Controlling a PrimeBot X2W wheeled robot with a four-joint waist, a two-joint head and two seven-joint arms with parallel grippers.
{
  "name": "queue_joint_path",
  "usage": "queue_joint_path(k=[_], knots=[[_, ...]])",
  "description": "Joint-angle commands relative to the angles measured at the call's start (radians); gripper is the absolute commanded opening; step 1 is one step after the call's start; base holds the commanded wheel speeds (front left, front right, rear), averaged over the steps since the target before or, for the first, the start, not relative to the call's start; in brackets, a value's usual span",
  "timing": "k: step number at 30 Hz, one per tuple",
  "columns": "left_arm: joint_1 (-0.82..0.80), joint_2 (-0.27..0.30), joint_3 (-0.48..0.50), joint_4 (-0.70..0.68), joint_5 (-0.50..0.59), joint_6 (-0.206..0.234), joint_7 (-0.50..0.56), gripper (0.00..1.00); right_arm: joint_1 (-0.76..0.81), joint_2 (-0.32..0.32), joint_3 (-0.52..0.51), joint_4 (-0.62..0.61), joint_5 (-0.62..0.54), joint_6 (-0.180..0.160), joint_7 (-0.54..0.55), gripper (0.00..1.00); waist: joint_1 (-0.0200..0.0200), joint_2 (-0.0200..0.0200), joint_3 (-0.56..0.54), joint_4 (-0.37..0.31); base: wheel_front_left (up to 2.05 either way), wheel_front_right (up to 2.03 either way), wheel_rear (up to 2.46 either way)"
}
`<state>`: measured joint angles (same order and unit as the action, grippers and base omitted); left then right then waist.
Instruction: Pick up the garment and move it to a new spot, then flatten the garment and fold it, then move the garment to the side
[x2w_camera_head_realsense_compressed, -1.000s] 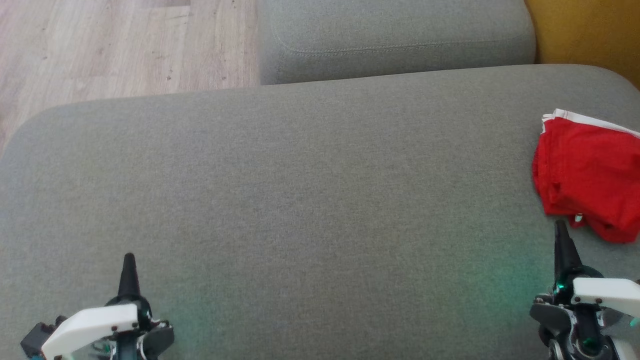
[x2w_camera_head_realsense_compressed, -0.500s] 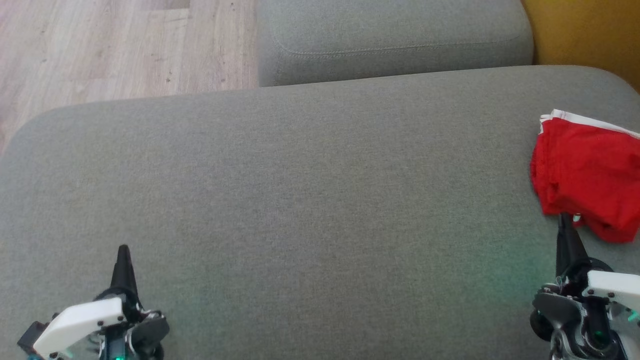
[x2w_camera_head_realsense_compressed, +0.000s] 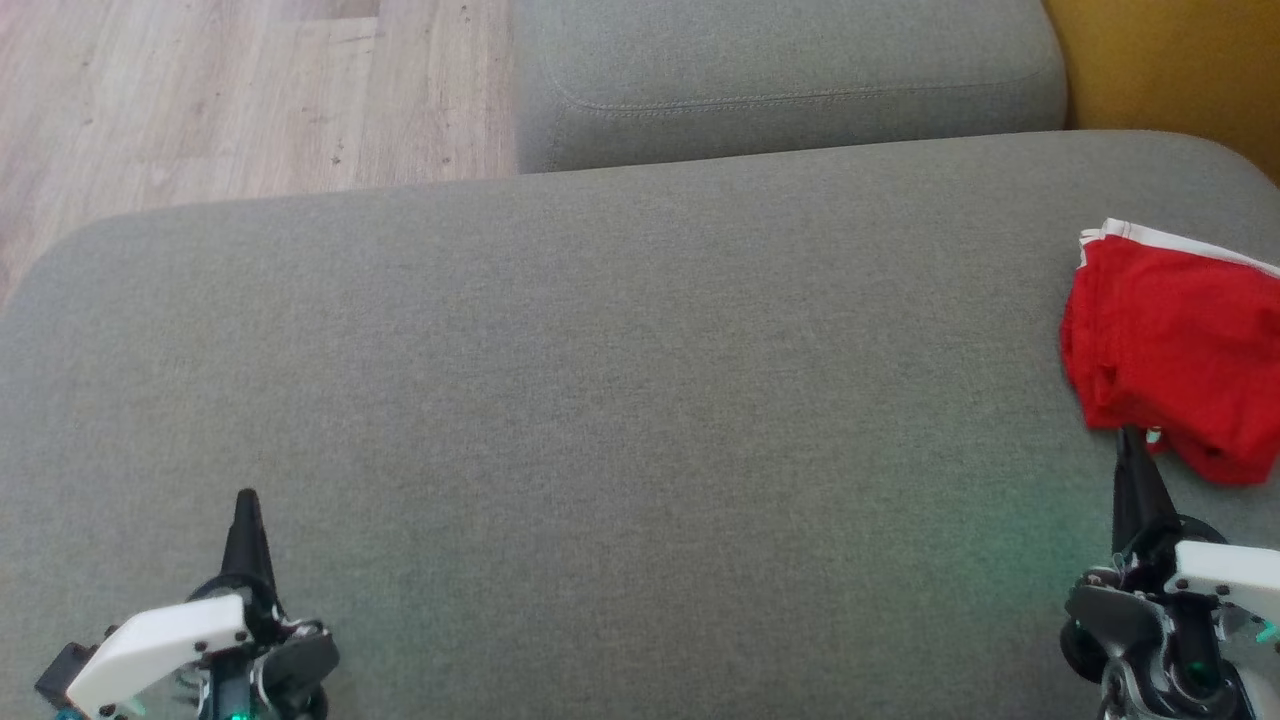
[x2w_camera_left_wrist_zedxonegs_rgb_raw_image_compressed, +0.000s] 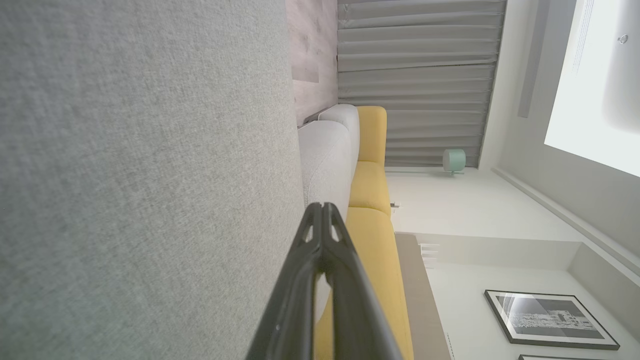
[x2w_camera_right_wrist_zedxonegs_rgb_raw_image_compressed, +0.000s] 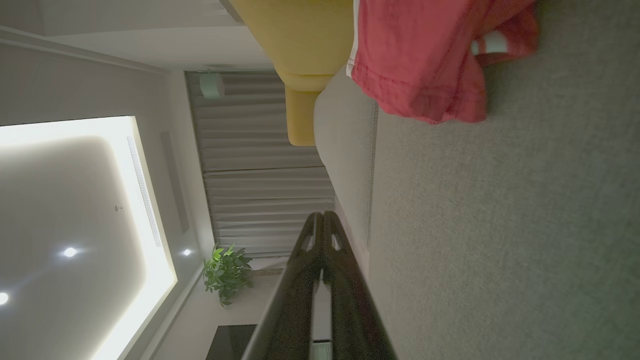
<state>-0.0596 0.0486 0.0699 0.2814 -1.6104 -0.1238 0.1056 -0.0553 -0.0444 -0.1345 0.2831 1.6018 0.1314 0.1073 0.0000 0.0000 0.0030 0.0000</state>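
A: Anything moved since a second before?
B: Little. Right gripper had crept forward, tip ending at the near hem of the red garment. Left gripper had nudged forward too. Over the final half second, no change noted.
A: Garment position?
B: Lay rumpled and folded over itself at the right end of the grey seat cushion, partly cut off by the head view's right edge. White band ran along its far side. Small pale tag sat at the near hem, just beside the right gripper's tip.
A: Was it gripped?
B: No. Both grippers had fingers pressed fully together, nothing between them. Right wrist view showed bare cushion between the closed tips and the cloth.
A: Left gripper?
B: Well apart from the garment, over the cushion's near left part.
A: Surroundings?
B: Second grey cushion beyond the seat, wood floor at far left, yellow upholstery at far right. Wrist views took in grey curtains, a framed picture, a potted plant.
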Motion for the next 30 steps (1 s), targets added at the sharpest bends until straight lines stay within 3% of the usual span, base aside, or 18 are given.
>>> queue_joint_path(k=[1,30], knots=[[-0.048,0.005,0.04,-0.036,-0.001,-0.007,0.005,0.0,-0.053,-0.006,0.021,-0.038,0.007,-0.001,0.006,0.0,0.0,0.0,0.0,0.0,0.0,0.0,0.0],[-0.048,0.004,0.042,-0.036,0.0,-0.007,0.006,0.0,-0.053,-0.006,0.021,-0.038,0.007,-0.001,0.006,0.0,0.0,0.0,0.0,0.0,0.0,0.0,0.0]])
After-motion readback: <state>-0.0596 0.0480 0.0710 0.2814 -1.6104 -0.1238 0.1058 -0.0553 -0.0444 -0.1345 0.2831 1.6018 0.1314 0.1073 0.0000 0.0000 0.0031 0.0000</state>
